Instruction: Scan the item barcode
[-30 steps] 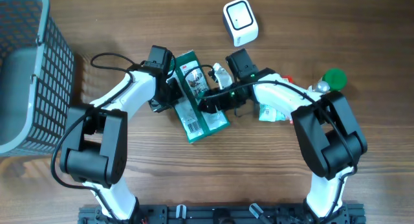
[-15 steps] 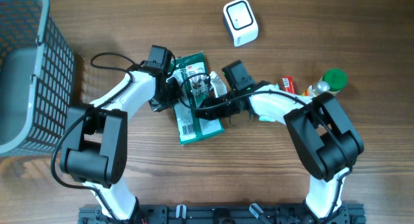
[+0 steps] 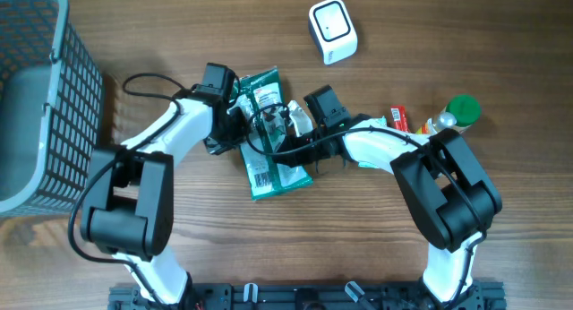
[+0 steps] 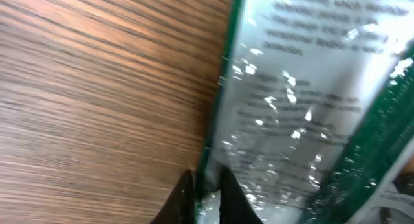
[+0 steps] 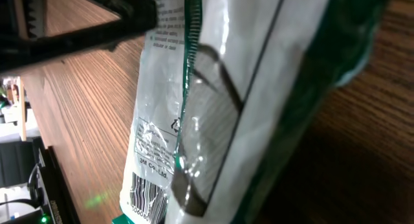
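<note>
Tabletop (image 3: 358,247) unchanged; right jaws have closed on green packet (image 3: 273,173)

Arms bent inward, left hand (image 3: 238,131) and right hand (image 3: 279,151) clamped (tips close together)

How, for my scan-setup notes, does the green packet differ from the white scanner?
The green packet is flat and long; the white scanner is a compact rounded box. The green packet is pinched by the left end effector and the right end effector; the white scanner sits untouched, well apart. Both are over the wooden table.
</note>
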`<state>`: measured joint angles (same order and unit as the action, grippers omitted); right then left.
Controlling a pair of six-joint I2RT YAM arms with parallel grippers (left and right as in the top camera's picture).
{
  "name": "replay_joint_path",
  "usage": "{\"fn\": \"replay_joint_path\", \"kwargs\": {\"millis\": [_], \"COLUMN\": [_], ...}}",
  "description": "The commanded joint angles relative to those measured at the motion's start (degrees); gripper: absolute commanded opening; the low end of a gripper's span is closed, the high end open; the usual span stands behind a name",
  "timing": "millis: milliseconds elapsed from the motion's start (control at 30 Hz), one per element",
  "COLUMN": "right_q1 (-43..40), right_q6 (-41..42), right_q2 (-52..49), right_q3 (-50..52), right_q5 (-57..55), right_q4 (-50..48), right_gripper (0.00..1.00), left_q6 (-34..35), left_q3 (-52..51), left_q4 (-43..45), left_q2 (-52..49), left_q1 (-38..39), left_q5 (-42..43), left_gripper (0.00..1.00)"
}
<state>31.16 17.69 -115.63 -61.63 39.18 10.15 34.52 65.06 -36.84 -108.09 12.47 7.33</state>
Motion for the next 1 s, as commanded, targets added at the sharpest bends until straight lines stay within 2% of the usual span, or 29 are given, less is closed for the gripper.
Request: {"fn": "replay_joint_path", "kwargs": {"millis": [0,133,233,267,300,333,433,600,700,767,833,967], "right_q1": [0.17,0.17,0.17,0.17,0.17,0.13,-0.46,-1.01,-0.94,-0.9,-0.83,-0.79], "right_q6": [-1.22,-1.18,-1.2,-1.14,-0.96,-0.96,-1.29,-18.64,-33.53,-45.72,-50.25,-61.51], "right_q2": [-1.18,-1.18,-1.18,-1.18,-1.18,-1.16,-0.66,5.01,5.62,5.73,5.75,5.38], "right_q3": [0.63,0.63,0.63,0.63,0.63,0.63,-0.13,-16.9,-32.28,-40.15,-44.06,-44.52], "right_q5": [-2.1,-2.1,-2.1,-2.1,-2.05,-2.03,-0.7,-8.96,-13.9,-18.4,-27.19,-38.73], "right_q4": [-0.04,-0.13,-0.15,-0.13,-0.02,0.04,0.7,25.27,42.66,50.01,50.58,45.4], "right_gripper": [0.04,0.04,0.04,0.04,0.04,0.04,0.04,0.04,0.04,0.04,0.04,0.04], "left_q6": [-2.8,-3.08,-7.61,-7.56,-7.5,-7.52,-7.52,-7.52,-7.52,-7.52,-7.52,-7.52], "left_q3": [-0.63,-0.63,-0.66,-0.66,-0.66,-0.66,-0.66,-0.66,-0.66,-0.66,-0.66,-0.66], "left_q4": [0.28,0.31,0.9,0.87,0.57,-0.22,-0.22,-0.2,-0.2,-0.2,-0.22,-0.2], "left_q2": [5.99,10.86,11.23,11.23,11.23,11.23,11.23,11.23,11.23,11.23,11.23,11.23], "left_q1": [-4.98,-9.99,-12.63,-13.07,-13.29,-13.27,-13.29,-13.29,-13.29,-13.29,-13.29,-13.29], "left_q5": [-4.5,-12.13,-13.22,-13.2,-13.18,-13.18,-13.2,-13.2,-13.2,-13.2,-13.2,-13.2], "left_gripper": [0.1,0.12,0.18,0.3,0.49,1.0,1.0,1.0,1.0,1.0,1.0,1.0]}}
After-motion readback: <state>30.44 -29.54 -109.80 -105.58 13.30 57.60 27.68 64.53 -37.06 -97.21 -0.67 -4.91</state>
